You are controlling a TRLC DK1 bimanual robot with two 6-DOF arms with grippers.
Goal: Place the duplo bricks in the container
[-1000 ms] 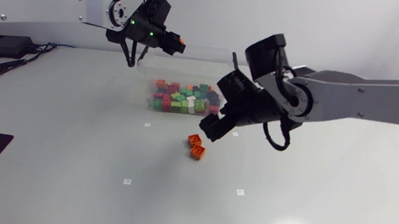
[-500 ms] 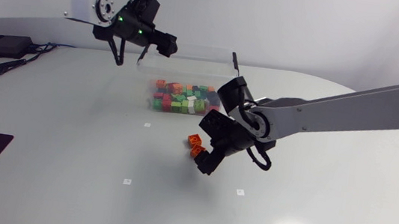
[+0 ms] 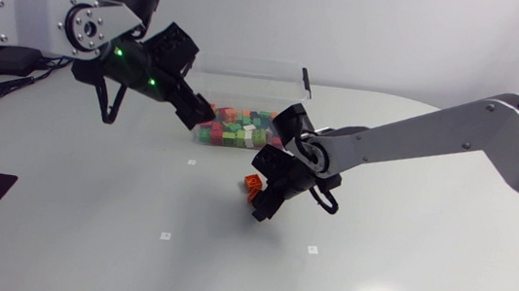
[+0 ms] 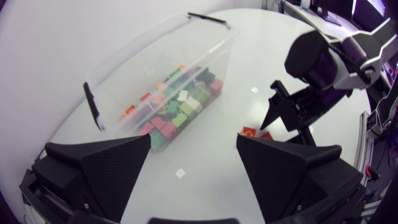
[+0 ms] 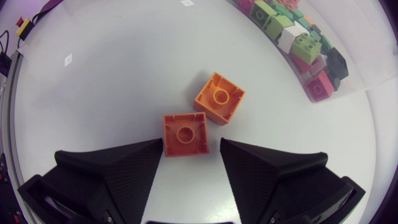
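In the last second my right arm has dropped from beside the container [image 4: 155, 62] down to the two orange bricks [image 3: 254, 187] lying on the table [image 3: 85, 214] just in front of it, so my right gripper [image 3: 262, 207] now hangs low over them instead of high above. My left arm has swung down and forward too, from above the container's back to its left end. I take this to mean the pick is about to start: most bricks already lie in the container, and these two look like the last ones loose. In the right wrist view the near brick [image 5: 185, 134] sits studs-down, hollow side up, partly between my fingertips, with the far brick [image 5: 218, 98] touching its corner just ahead. My right fingers stand apart, one on each side of the near brick, and I see no clamp on it yet; the gap on the one side is too slim for me to say whether that finger touches. The right arm stretches in long and low, wrist bent downward, fingers pointing at the table. My left gripper [image 3: 203, 112] is wide open and holds nothing; it is tilted down toward the container's left end, with the container and the other arm ahead of it.
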